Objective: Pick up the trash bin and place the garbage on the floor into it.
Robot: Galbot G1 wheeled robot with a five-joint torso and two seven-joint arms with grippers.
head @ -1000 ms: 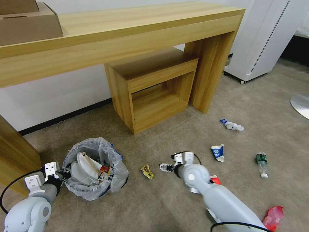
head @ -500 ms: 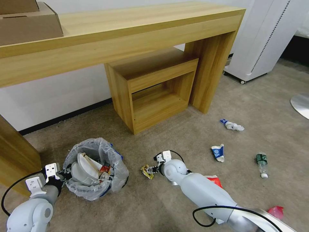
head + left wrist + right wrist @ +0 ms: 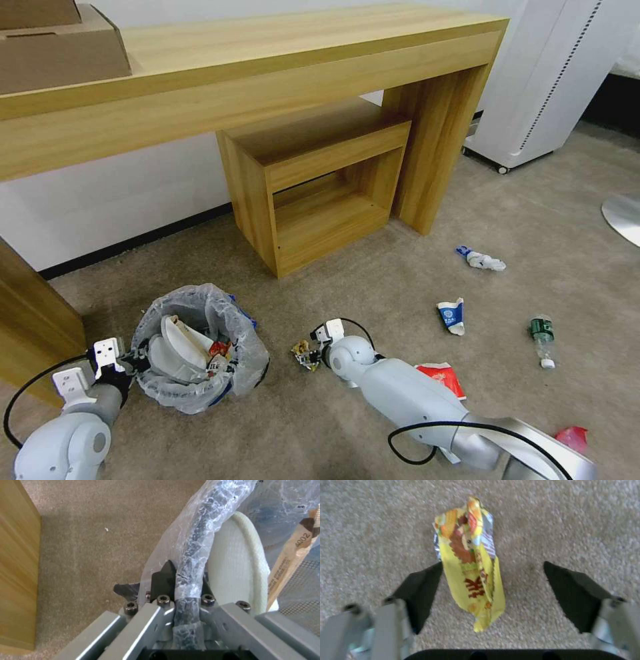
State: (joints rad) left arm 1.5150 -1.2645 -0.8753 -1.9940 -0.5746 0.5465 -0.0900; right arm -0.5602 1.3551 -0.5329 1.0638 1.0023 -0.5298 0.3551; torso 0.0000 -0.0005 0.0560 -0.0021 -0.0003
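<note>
Now, small round trash bin (image 3: 200, 347) with translucent plastic liner sits on the beige carpet (image 3: 373, 280) near the desk leg | left gripper (image 3: 181, 580) clenched on its rim | crumpled yellow snack wrapper (image 3: 470, 562) lies between the spread fingers of the right gripper (image 3: 491, 592) | green-label bottle (image 3: 543, 339) well apart.

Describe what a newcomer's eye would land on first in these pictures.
The right gripper, jaws open, straddles a yellow wrapper on the carpet. Just left, the left gripper clamps the rim of the bag-lined trash bin, which holds a white slipper.
</note>
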